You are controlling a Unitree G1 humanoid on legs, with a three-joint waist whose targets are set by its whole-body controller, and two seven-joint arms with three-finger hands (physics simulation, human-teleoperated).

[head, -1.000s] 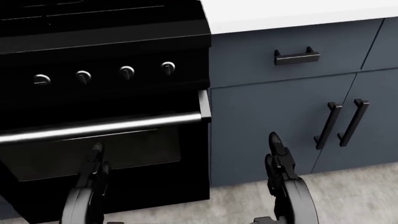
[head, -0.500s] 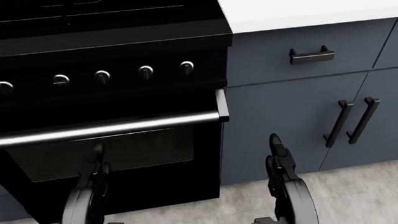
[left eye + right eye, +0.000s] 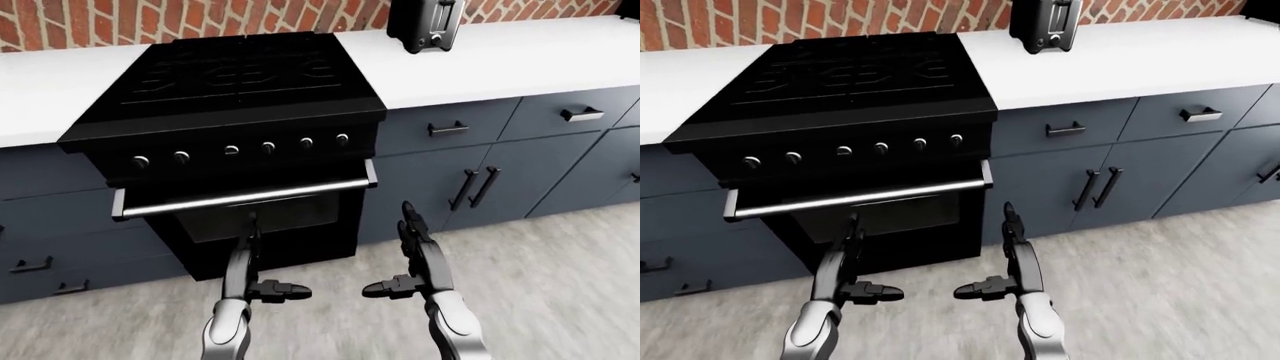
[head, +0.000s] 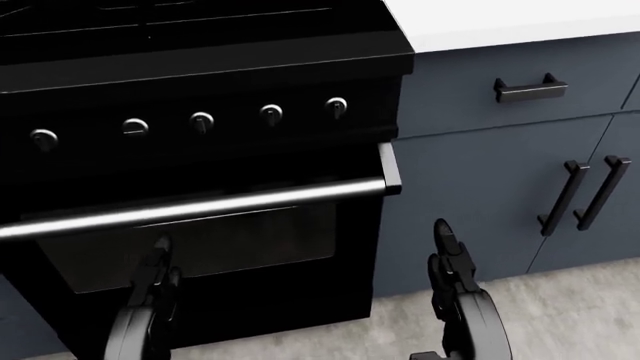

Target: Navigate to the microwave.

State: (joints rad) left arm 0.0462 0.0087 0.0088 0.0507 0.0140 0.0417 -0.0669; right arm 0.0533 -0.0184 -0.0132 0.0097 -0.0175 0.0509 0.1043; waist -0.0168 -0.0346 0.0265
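No microwave shows in any view. I face a black stove [image 3: 240, 112] with a row of knobs and a silver oven door handle [image 3: 245, 196]. My left hand [image 3: 248, 259] hangs open before the oven door, fingers extended. My right hand [image 3: 415, 251] hangs open before the dark blue cabinets, fingers extended, thumb pointing inward. Both hands are empty. In the head view the left hand [image 4: 158, 281] and right hand [image 4: 448, 259] show at the bottom.
A white counter [image 3: 520, 56] runs either side of the stove, under a red brick wall [image 3: 200, 19]. A black toaster [image 3: 425, 24] stands on the counter at right. Dark blue drawers and doors [image 3: 480, 172] line the base. Grey floor [image 3: 560, 285] lies below.
The whole head view has shifted: the stove and cabinets slide right in the picture, so the camera moves left. Both hands hold the same pose.
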